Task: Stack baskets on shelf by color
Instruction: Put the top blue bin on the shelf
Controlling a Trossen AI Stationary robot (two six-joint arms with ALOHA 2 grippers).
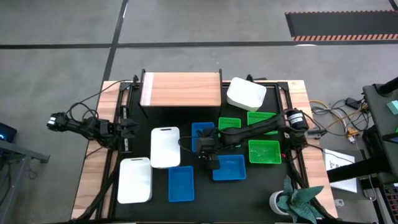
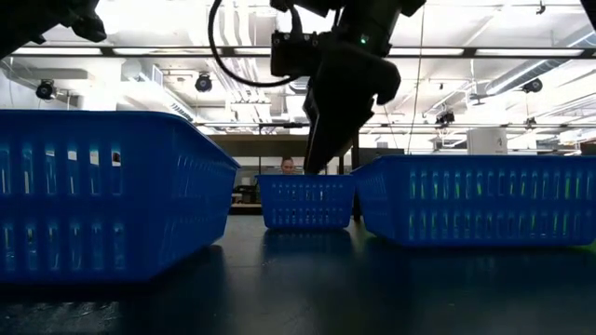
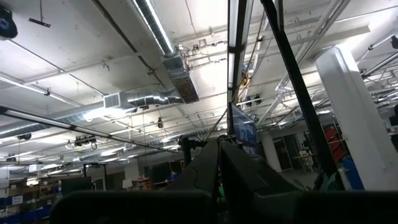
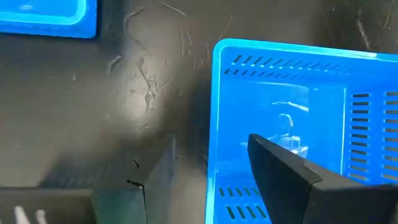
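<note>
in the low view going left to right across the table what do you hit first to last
Large near blue perforated plastic basket → small far blue perforated plastic basket, with the right arm's dark pincer hanging just above it → wide blue perforated plastic basket on the right.

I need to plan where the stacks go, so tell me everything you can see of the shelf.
The shelf is a rectangular top of light wood grain, paler along its left edge, lying flat on dark supports at the table's far side, left of centre. Nothing sits on it and no gripper is near it. A white basket lies just off its right end; whether the two touch cannot be told.
</note>
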